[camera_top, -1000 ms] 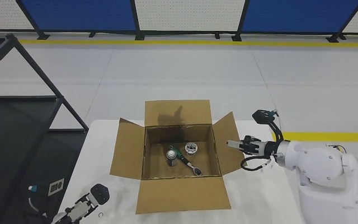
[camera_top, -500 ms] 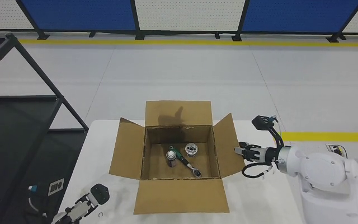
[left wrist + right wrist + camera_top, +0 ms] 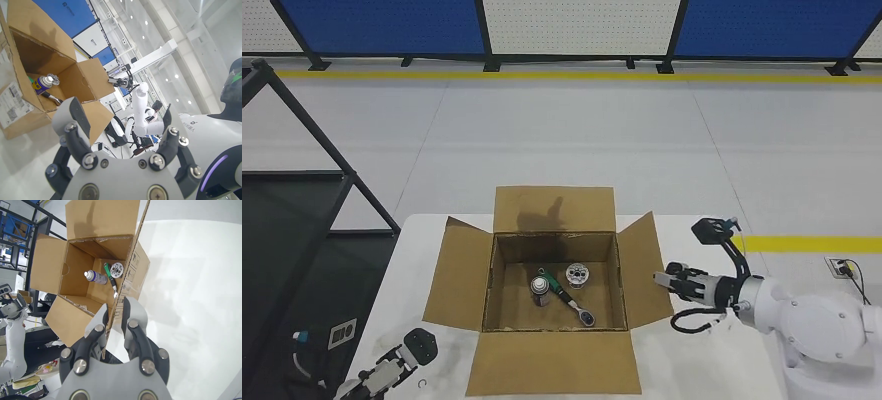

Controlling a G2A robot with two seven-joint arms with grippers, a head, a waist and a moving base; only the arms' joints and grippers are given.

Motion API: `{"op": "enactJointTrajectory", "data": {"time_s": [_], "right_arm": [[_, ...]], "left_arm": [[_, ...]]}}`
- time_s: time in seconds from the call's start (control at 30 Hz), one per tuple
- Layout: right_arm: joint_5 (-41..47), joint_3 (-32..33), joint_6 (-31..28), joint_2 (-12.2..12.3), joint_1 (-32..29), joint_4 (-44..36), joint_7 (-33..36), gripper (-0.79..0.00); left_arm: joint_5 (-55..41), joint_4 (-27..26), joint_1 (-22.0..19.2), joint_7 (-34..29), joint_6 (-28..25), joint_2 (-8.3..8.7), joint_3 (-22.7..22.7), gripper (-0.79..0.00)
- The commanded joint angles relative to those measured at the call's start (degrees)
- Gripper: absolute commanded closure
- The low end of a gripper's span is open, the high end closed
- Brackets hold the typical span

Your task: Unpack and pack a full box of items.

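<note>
An open cardboard box (image 3: 552, 212) stands on the white table (image 3: 702, 372). Inside it are a blue spray can (image 3: 540, 288), a green-handled ratchet wrench (image 3: 572, 302) and a round metal part (image 3: 578, 274). My right gripper (image 3: 664, 281) is slightly open around the outer edge of the box's right flap (image 3: 642, 262); in the right wrist view the flap's edge (image 3: 130, 275) runs between the right gripper's (image 3: 115, 308) fingers. My left gripper (image 3: 122, 106) is open and holds nothing, raised near the table's front left corner (image 3: 412, 352). The left wrist view shows the can (image 3: 42, 83) inside the box.
A black metal rack (image 3: 302, 200) stands left of the table. Blue and white partition panels (image 3: 582, 25) and a yellow floor line (image 3: 562, 74) lie far behind. Bare white tabletop stretches right of the box, under the right arm.
The right gripper has drawn back toward the table's front with the flap in it. The box has slid slightly toward the front and left. The left gripper has kept still.
</note>
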Motion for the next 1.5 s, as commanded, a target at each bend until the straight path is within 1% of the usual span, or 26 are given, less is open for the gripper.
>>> {"op": "enactJointTrajectory", "data": {"time_s": [0.0,0.07,0.13,0.2,0.27,0.6,0.67,0.73,0.83,0.93,1.0,1.1,1.2,1.33,1.47], "right_arm": [[2.5,0.3,-0.2,0.0,-0.2,0.5,-1.9,-0.785],[5.2,0.2,0.1,0.0,0.0,1.3,-4.6,-0.785],[7.5,0.2,0.5,-0.1,0.4,2.1,-6.5,-0.785],[7.5,0.2,0.5,-0.1,0.4,2.1,-6.5,-0.785],[7.5,0.2,0.5,-0.1,0.4,2.1,-6.5,-0.785],[7.5,0.2,0.5,-0.1,0.4,2.1,-6.5,-0.785],[9.6,0.3,0.7,-0.1,-0.7,2.9,-8.4,-0.785],[12.9,0.6,-0.3,0.0,-1.2,3.3,-7.9,-0.785],[16.8,1.1,-0.8,0.3,-1.4,3.7,-6.1,-0.785],[18.9,0.4,-0.5,0.6,-1.2,3.9,-5.0,-0.785],[21.1,-0.3,0.0,0.7,-0.7,4.3,-4.0,-0.785],[21.5,-1.7,1.8,0.9,0.5,5.1,-4.0,-0.785],[24.2,-4.2,2.4,0.8,2.1,5.9,-3.5,-0.785],[26.5,-8.3,2.3,0.7,4.5,7.2,-3.0,-0.785],[26.9,-8.8,2.0,0.7,4.9,7.4,-2.8,-0.785]], "left_arm": [[0.0,0.0,0.0,0.0,0.0,0.0,0.0,-0.785],[-0.3,-0.6,0.3,1.5,0.5,0.01,-0.1,-0.785],[-0.7,-0.6,0.9,2.8,0.3,0.04,-1.2,-0.785],[-1.9,-0.4,1.7,4.2,1.0,0.09,-2.4,-0.785],[-2.8,-0.1,2.2,4.4,3.6,0.23,-3.3,-0.785],[-2.8,-0.1,2.2,4.4,3.6,0.23,-3.3,-0.785],[-2.1,0.5,2.0,6.3,5.2,0.25,-3.1,-0.785],[-2.1,1.4,1.1,9.3,7.5,0.27,-3.0,-0.785],[-1.8,2.5,-0.6,11.8,11.4,0.45,-2.7,-0.785],[0.3,2.8,-2.5,12.1,15.1,0.77,-1.4,-0.785],[1.3,2.9,-3.7,10.9,17.3,1.01,-0.3,-0.785],[2.8,3.4,-5.5,10.1,19.2,1.28,1.2,-0.785],[4.2,3.7,-7.1,9.8,20.7,1.52,2.7,-0.785],[4.2,3.7,-8.4,9.1,21.2,1.73,4.0,-0.785],[5.1,3.1,-9.1,8.3,21.2,1.95,5.1,-0.785]]}}
